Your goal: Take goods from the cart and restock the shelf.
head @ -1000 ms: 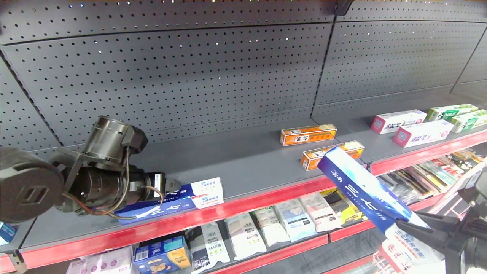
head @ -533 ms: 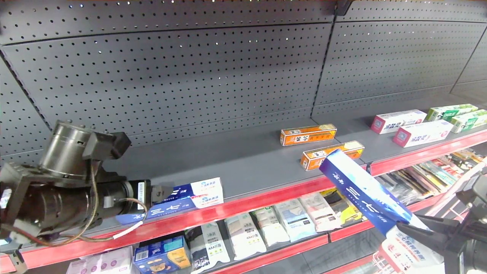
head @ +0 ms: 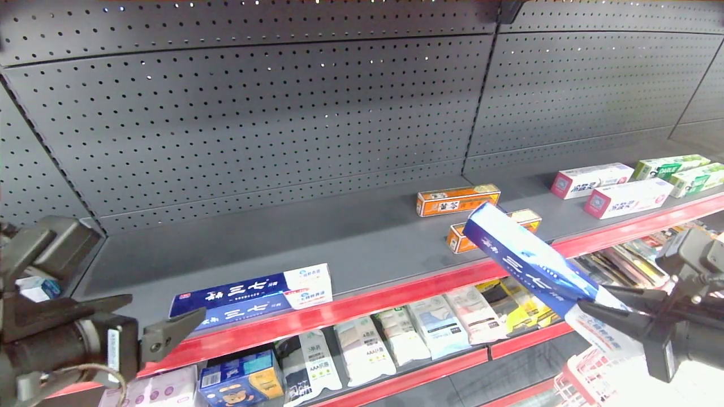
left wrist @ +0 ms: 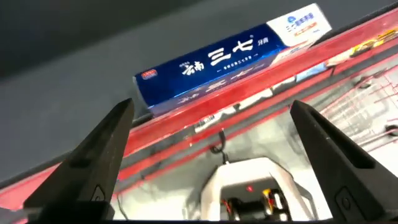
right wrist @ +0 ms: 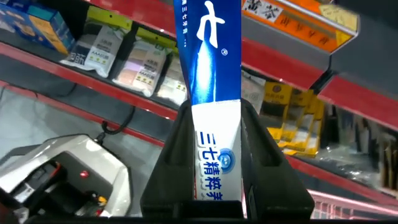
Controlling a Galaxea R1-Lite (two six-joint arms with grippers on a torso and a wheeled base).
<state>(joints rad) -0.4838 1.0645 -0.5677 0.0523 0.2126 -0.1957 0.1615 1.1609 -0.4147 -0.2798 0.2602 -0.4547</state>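
On the far left, my left gripper [head: 168, 306] hangs just in front of the shelf's red front lip [head: 396, 294], jaws spread wide with nothing between them. The left wrist view shows its two fingers [left wrist: 106, 149] well apart, framing the lip. I judge this arm's share is done.

Just beyond it, a blue-and-white toothpaste box [head: 249, 293] lies flat on the grey shelf deck [head: 350, 237]. Its long side runs along the front edge and its printed face is up, which is how a customer would read it. It sits on the near left part of the deck, leaving bare deck to its right for more of the same stock.

Further right, two orange boxes [head: 458, 200] lie in the same lengthwise way, one behind the other. The nearer one is partly hidden by the matching blue toothpaste box [head: 526, 260] that my right arm carries.

My right gripper [head: 602, 305] is clamped on that box's white end. The right wrist view shows both fingers [right wrist: 180, 143] pressed against its narrow sides. Holding it by one end leaves the blue end free to lead. The box slants up and left, over the lip and in front of the orange boxes, not touching the deck.

I judge it must level out and travel left to land beside its twin. The long overhang could catch the orange boxes.

On the far right lie white-and-pink boxes [head: 591, 180] and green boxes [head: 670, 165].
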